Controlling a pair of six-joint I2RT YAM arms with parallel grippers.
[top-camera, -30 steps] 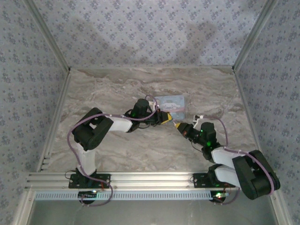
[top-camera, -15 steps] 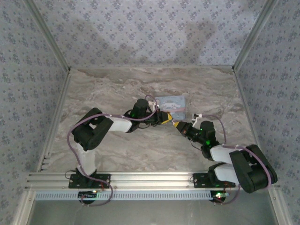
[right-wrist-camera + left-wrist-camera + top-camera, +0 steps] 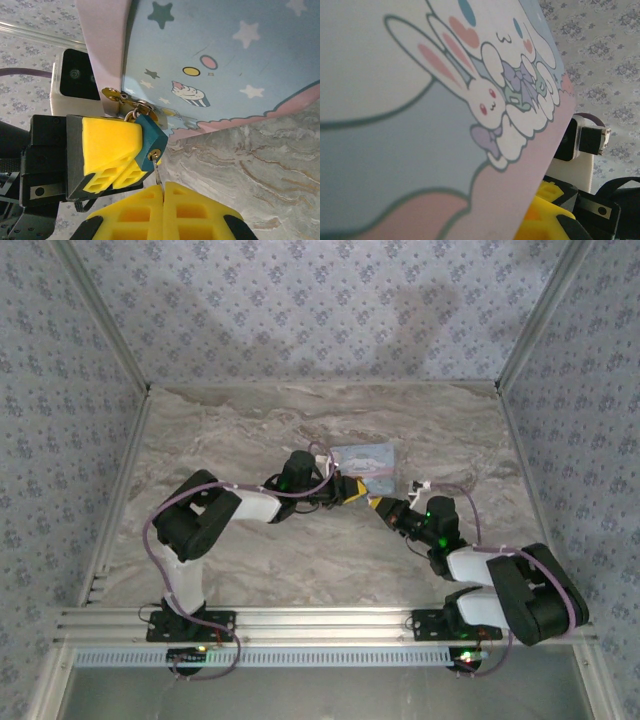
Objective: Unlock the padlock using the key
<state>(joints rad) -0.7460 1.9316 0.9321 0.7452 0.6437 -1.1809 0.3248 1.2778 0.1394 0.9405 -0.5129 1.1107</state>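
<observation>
Patterned wallpaper is boxing in the marbled tabletop where both arms are meeting near the middle. On the left, the left gripper is sitting close against the light-blue cartoon tin box. In the right wrist view its yellow finger is pressing flat on the side of the padlock. The opposite finger is hidden behind the lock, but the jaws look narrowed onto that small dark-blue body, steadying it.

The padlock is hanging by its shackle from the brass hasp at the tin's edge. It is tilting so that its shackle end is pointing away from the right gripper and its keyhole is facing that gripper's tips.

Moving right, the right gripper is pinching the key with its two yellow fingers pressed together. The thin shaft is sticking straight out of the seam between them, and its far end appears to be sitting in the keyhole. So the lock is lying directly ahead of the right gripper, just beyond its tips, with the key's long axis running nearly in line with the fingers. To my eye the next move is a turn about that axis by the right arm, while the left one is bracing the lock body against the twist.
</observation>
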